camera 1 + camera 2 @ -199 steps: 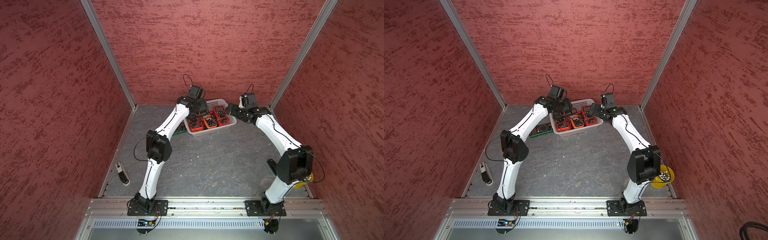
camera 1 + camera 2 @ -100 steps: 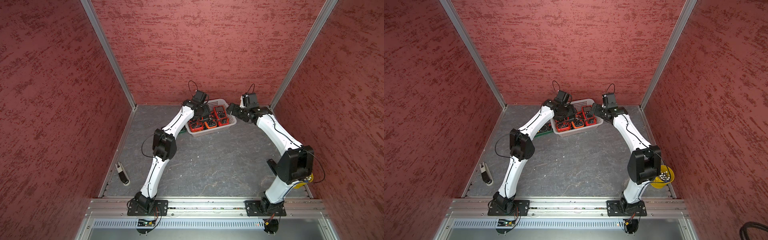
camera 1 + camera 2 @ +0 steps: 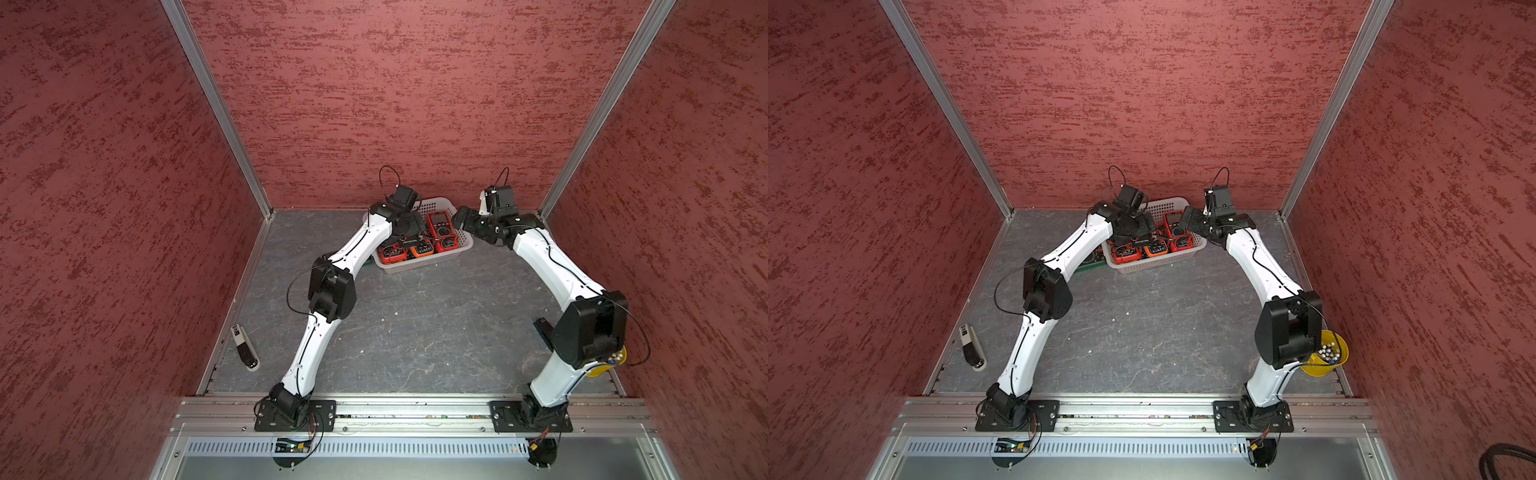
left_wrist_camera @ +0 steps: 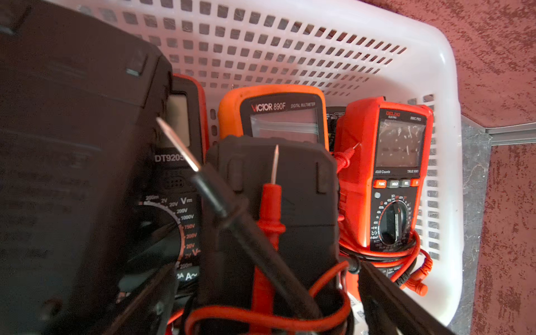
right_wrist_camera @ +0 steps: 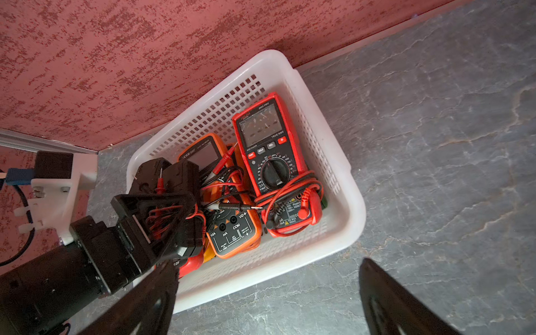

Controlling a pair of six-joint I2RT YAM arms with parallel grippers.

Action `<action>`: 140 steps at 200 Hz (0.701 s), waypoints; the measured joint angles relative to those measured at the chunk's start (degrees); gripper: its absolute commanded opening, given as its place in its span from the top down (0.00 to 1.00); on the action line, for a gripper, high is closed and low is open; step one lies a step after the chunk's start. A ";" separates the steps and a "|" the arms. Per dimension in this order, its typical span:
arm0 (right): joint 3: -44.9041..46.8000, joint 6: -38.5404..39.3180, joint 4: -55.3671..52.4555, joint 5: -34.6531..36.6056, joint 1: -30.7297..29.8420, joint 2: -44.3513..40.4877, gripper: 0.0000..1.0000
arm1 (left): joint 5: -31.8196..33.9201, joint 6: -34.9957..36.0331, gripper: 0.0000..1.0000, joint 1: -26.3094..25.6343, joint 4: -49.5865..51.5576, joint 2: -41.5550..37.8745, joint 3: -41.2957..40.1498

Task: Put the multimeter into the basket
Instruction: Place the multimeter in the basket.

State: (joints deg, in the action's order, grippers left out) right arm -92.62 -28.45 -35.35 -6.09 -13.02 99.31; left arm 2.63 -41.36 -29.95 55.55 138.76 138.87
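In both top views, a white rectangular perforated plastic basket (image 3: 419, 266) (image 3: 1154, 267) is sitting at the far end of the grey stone-patterned table (image 3: 415, 332), holding several red and orange meters. The left gripper (image 3: 409, 230) is reaching down into it, while the right gripper (image 3: 463, 219) is hovering just beside its right side. A yellow round cup (image 3: 1325, 368) is standing near the right arm's base, and a black-and-white handheld device (image 3: 245, 347) is lying by the left wall. In the left wrist view, a black multimeter (image 4: 298, 179), back upward with red and black probes lying across it, is resting inside the basket (image 4: 420, 58), overlapping an orange multimeter (image 4: 272, 107) and next to a red multimeter (image 4: 397, 179). The left gripper (image 4: 266, 265) is standing wide, its fingers (image 4: 385, 298) clear of the case on both sides. In the right wrist view, the right gripper (image 5: 268, 264) is gaping wide with nothing between its fingers (image 5: 391, 298), hanging over the table beside the basket (image 5: 342, 232).
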 measured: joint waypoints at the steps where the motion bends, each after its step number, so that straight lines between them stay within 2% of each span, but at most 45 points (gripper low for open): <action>1: 0.00 0.02 0.00 0.00 0.00 0.00 0.01 | 0.00 0.02 0.00 0.00 0.00 0.00 0.00; 49: -0.02 0.04 -0.11 -0.20 0.00 0.00 0.01 | -1.55 0.02 0.00 -0.17 -0.04 -0.59 0.00; 74: -0.31 0.26 -0.37 -0.22 0.00 0.00 0.01 | -2.51 0.11 0.00 -0.31 -0.07 -3.37 -0.57; 140: -0.33 0.46 -0.52 -0.22 0.00 -0.22 0.01 | -2.86 2.08 0.00 1.81 -5.11 -24.41 -15.74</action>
State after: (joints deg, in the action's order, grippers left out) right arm -92.95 -27.99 -35.88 -6.31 -13.02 99.09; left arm -0.23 -39.29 -28.14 50.43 114.34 123.13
